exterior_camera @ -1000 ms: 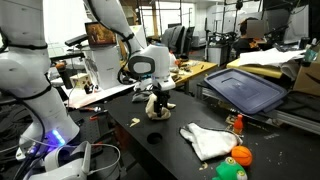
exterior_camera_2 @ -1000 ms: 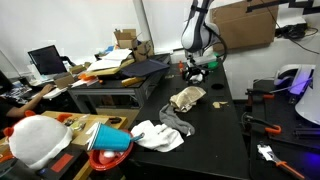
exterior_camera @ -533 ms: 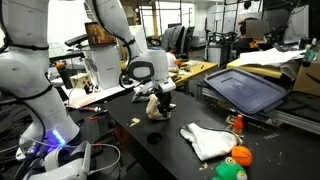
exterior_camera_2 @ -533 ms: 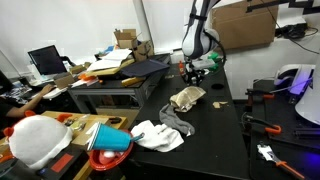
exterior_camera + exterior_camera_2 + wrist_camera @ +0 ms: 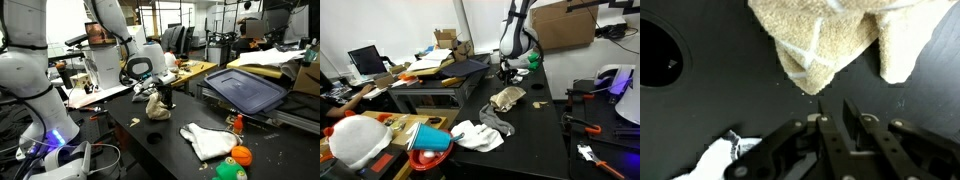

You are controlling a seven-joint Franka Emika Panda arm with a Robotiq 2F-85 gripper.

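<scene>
In an exterior view, the gripper (image 5: 162,96) is seen hanging low over the black table (image 5: 130,150), with the tan cloth (image 5: 156,109) lying crumpled just beside it at about 7 o'clock; whether the two touch cannot be told here. A white cloth (image 5: 207,141) is found at 4 o'clock from the tan one, and an orange ball (image 5: 241,155) and a green frog toy (image 5: 230,171) are set further out the same way. In an exterior view from across the table, the gripper (image 5: 508,72) is seen above the tan cloth (image 5: 506,98), which lies at 6 o'clock from it, near a grey-white cloth (image 5: 480,133). In the wrist view, the gripper (image 5: 837,105) is shown with its jaws drawn nearly together, nothing being seen between them; the tan cloth (image 5: 830,40) is spread at 12 o'clock, its nearest corner just beyond the fingertips.
</scene>
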